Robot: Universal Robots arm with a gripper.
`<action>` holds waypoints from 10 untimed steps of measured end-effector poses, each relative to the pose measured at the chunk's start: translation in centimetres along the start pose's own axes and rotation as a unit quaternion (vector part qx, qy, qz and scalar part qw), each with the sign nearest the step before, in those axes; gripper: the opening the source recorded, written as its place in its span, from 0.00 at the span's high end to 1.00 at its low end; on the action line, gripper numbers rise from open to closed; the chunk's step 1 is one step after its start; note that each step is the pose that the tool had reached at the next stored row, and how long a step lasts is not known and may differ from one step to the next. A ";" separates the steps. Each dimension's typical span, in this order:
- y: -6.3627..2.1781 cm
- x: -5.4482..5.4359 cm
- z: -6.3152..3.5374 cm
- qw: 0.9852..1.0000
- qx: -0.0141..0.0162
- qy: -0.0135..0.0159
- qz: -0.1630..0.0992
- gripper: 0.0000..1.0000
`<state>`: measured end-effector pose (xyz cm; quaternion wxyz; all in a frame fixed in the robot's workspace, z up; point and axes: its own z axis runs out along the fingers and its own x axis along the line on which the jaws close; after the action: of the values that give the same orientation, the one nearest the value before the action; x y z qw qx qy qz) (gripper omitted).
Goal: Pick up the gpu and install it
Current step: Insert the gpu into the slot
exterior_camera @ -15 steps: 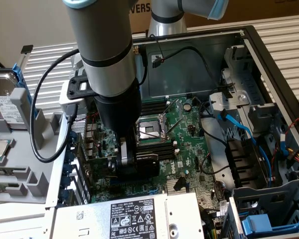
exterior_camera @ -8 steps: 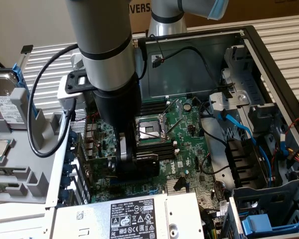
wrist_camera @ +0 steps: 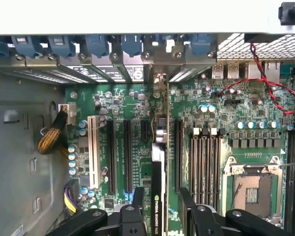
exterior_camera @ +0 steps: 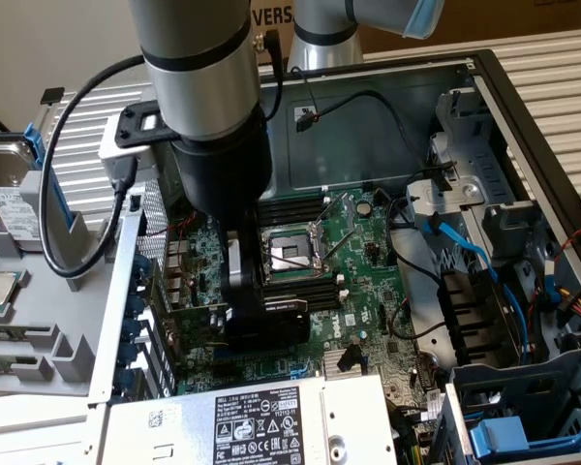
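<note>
The gpu stands on edge in a motherboard expansion slot. Its green board and black top edge run toward the silver bracket at the case's rear wall. My gripper hangs right over the card's near end, open. One black finger is on each side, with a small gap to the card. In the exterior view the gripper is low inside the open computer case. The card's green edge reaches out of it toward the exterior view's left.
Empty black and white slots lie beside the card, with memory slots and the CPU socket on the other side. Blue bracket clips line the rear wall. The power supply is at the front, and drive cages and cables are at the exterior view's right.
</note>
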<state>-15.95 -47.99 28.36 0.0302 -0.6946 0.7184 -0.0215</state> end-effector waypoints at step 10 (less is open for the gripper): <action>0.33 0.0 -1.06 1.000 0.005 0.000 0.000 0.60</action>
<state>-16.36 -47.95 29.39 0.0336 -0.6945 0.7182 -0.0255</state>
